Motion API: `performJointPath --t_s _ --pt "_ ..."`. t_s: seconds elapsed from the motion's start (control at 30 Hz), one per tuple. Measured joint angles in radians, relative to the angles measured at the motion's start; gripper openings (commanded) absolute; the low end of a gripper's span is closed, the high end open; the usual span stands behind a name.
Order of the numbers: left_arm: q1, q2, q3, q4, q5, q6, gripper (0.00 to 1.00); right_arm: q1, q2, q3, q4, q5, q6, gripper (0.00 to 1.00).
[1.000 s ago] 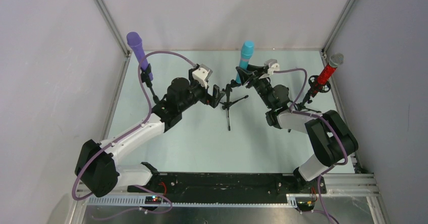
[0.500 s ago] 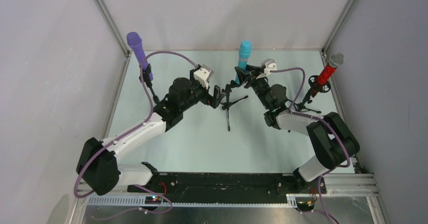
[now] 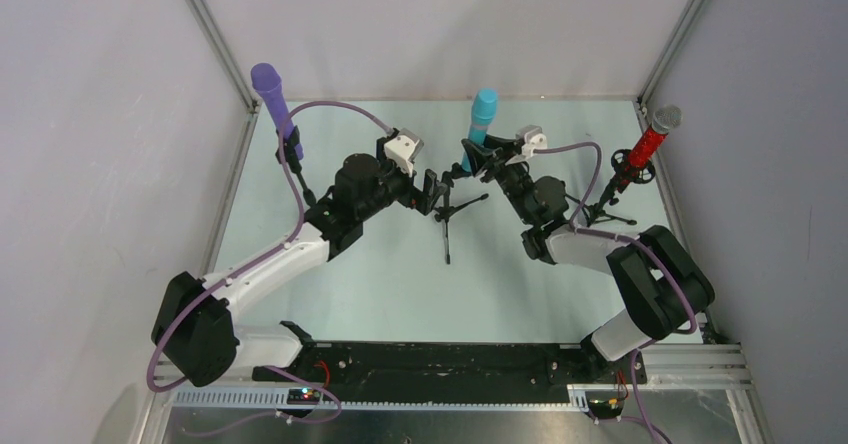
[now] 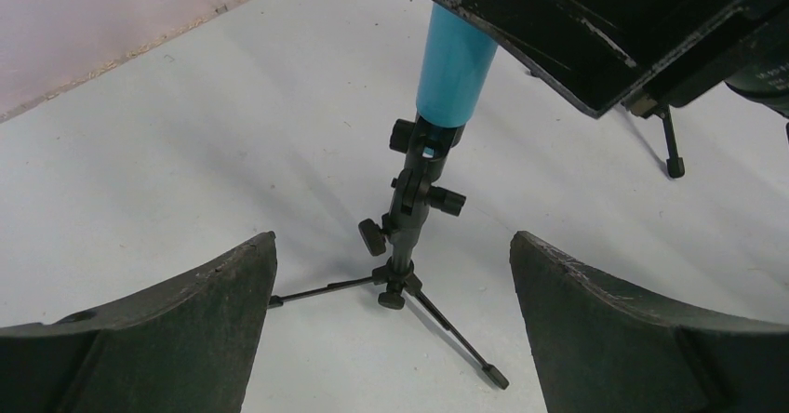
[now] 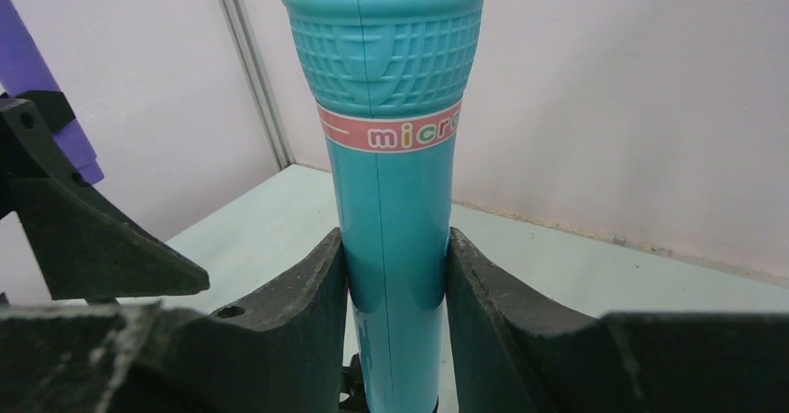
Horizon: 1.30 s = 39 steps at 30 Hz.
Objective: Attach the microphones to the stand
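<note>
Three microphones: purple microphone (image 3: 270, 89), teal microphone (image 3: 483, 111), red microphone (image 3: 652, 140). Three tripod stands: left stand (image 3: 293, 151), middle stand (image 3: 447, 226), right stand (image 3: 612, 196). Two robot arms: left arm (image 3: 270, 259), right arm (image 3: 600, 249).

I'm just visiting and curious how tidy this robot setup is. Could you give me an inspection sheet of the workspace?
Surface: pale green table, no marks seen from above.
Job's things: purple microphone on the left stand; red microphone on the right stand; teal microphone seated at the middle stand clip.
Clutter: nothing seen.
Grippers: left gripper jaws wide open, facing the middle stand, touching nothing; right gripper jaws shut on the teal microphone.
Cables: purple cables loop along both arms.
Surroundings: grey walls, metal frame posts.
</note>
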Motion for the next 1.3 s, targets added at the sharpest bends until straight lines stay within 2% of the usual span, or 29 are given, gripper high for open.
performJointPath --t_s 0.2,0.47,0.6,0.8,1.1,1.3 --pt "0.0 0.004 0.0 0.0 0.0 0.008 0.98 0.019 -0.004 -0.018 0.025 0.007 0.001 0.15" --pt "0.001 0.004 0.0 0.0 0.001 0.055 0.98 0.021 -0.019 -0.037 0.039 0.01 0.0 0.55" --pt "0.005 0.004 0.0 0.0 0.026 0.092 0.98 0.05 -0.023 -0.087 -0.101 -0.042 0.006 0.67" --pt "0.024 0.004 0.0 0.0 0.1 0.15 0.98 0.076 -0.02 -0.13 -0.29 -0.098 0.008 0.75" --pt "0.117 0.011 0.0 0.001 0.334 0.264 0.98 0.071 -0.127 -0.158 -0.361 -0.108 0.007 0.81" --pt "0.153 0.068 0.002 0.005 0.482 0.346 0.98 0.056 -0.19 -0.193 -0.393 -0.11 -0.006 0.83"
